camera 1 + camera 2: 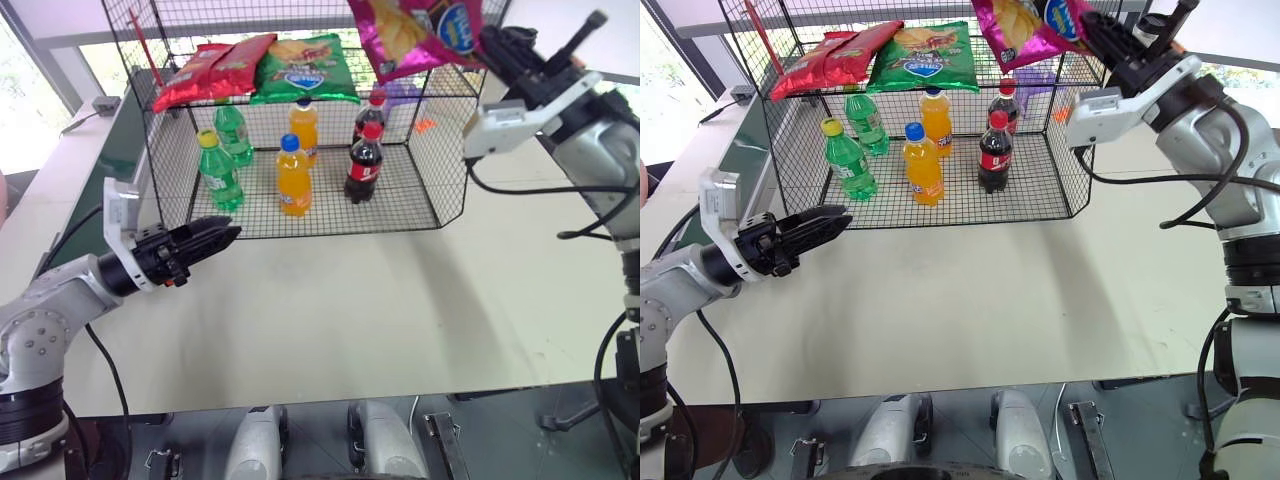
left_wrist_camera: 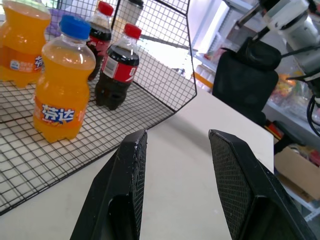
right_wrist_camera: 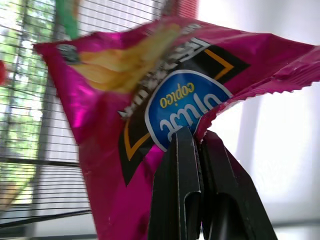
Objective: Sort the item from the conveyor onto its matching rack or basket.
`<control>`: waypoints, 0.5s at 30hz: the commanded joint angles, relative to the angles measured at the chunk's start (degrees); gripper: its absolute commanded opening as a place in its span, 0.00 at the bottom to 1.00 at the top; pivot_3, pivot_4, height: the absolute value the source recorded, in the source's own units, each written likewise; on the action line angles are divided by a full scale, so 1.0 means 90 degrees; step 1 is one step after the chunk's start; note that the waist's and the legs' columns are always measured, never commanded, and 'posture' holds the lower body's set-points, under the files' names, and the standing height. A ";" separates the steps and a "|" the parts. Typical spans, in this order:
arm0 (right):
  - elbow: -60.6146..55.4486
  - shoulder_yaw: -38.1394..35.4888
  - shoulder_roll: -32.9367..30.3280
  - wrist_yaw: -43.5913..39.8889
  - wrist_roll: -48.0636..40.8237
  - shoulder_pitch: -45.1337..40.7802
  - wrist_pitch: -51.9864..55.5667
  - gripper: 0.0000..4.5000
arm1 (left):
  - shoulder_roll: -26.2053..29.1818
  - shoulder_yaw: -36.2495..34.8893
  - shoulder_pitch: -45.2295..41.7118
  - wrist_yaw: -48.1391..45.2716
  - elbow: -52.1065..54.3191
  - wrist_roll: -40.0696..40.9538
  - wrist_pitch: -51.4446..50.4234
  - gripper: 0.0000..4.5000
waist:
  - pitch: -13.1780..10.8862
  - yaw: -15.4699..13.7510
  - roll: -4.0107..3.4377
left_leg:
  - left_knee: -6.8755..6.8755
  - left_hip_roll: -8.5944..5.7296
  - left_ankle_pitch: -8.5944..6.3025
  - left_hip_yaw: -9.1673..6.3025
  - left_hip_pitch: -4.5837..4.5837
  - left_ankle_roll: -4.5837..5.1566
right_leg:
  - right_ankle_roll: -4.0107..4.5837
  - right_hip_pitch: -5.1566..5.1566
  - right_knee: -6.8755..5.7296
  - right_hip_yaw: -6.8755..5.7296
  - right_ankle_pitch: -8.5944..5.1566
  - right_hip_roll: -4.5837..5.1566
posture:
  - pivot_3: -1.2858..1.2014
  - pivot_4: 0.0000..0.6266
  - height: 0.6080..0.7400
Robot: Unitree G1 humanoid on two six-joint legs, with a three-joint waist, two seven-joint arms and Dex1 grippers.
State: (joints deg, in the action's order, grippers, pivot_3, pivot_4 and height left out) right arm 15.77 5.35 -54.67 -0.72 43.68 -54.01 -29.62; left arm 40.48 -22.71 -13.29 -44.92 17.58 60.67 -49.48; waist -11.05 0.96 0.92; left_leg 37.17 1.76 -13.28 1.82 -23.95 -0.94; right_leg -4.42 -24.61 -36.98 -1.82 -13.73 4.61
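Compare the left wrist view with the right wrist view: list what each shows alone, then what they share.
Left wrist alone: the left gripper, open and empty over the white table; an orange soda bottle and two cola bottles standing on the mesh floor. Right wrist alone: the right gripper shut on the magenta crisp bag, blue logo facing the camera. Shared: the black wire rack.
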 commanded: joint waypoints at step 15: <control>0.1004 0.1051 -0.0186 0.1435 0.1260 -0.0602 -0.0698 0.00 | -0.0172 -0.0188 0.0186 0.0307 0.0191 0.0196 0.0180 0.45 | 0.0001 0.0000 0.0001 | -0.0001 -0.0001 0.0000 0.0002 0.0000 0.0000 | 0.0003 0.0000 0.0004 0.0006 -0.0001 0.0000 | 0.52 0.24 1.00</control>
State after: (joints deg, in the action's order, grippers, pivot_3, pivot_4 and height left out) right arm 24.61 14.64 -56.09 12.47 55.05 -59.30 -34.65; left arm 39.01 -22.83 -11.36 -42.28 17.64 61.07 -49.01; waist -11.04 0.96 0.93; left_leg 37.17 1.75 -13.28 1.84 -23.95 -0.93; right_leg -4.40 -24.61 -36.95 -1.76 -13.74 4.61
